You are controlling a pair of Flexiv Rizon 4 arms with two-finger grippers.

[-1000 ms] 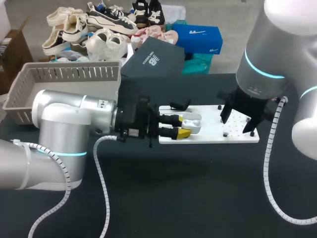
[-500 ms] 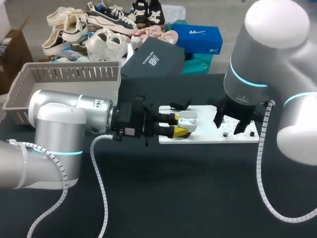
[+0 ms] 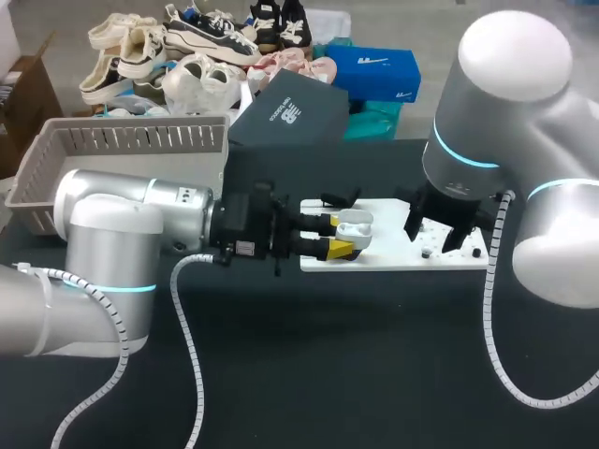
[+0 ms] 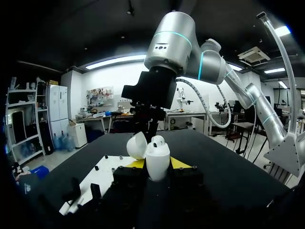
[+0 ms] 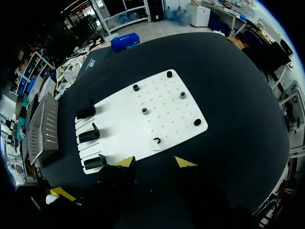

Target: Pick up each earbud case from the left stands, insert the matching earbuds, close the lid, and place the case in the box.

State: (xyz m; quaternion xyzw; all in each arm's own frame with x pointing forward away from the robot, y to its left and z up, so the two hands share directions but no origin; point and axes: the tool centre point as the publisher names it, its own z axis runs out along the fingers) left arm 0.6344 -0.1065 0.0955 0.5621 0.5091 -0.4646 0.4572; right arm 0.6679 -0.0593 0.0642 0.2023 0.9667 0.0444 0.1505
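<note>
A white earbud case (image 4: 157, 161) stands upright with its lid (image 4: 137, 145) swung open, and my left gripper (image 4: 157, 164) is shut on it. One white earbud (image 4: 158, 140) sits in the case. In the head view the left gripper (image 3: 339, 236) holds the case (image 3: 354, 224) just above the left end of the white board (image 3: 393, 254). My right gripper (image 3: 438, 234) hangs over the board's right part. Its yellow-tipped fingers stand open above the board (image 5: 143, 114) with nothing between them. A small white earbud (image 5: 156, 141) lies on the board just ahead of the right gripper (image 5: 155, 162).
Three black stands (image 5: 89, 135) line the board's left end, and several black pegs (image 5: 144, 111) dot its right half. A grey basket (image 3: 122, 154) stands at the table's back left. A dark shoe box (image 3: 285, 110) lies behind the board.
The left gripper has drawn the open case slightly left. The right arm has shifted left over the board, its fingers closing a little.
</note>
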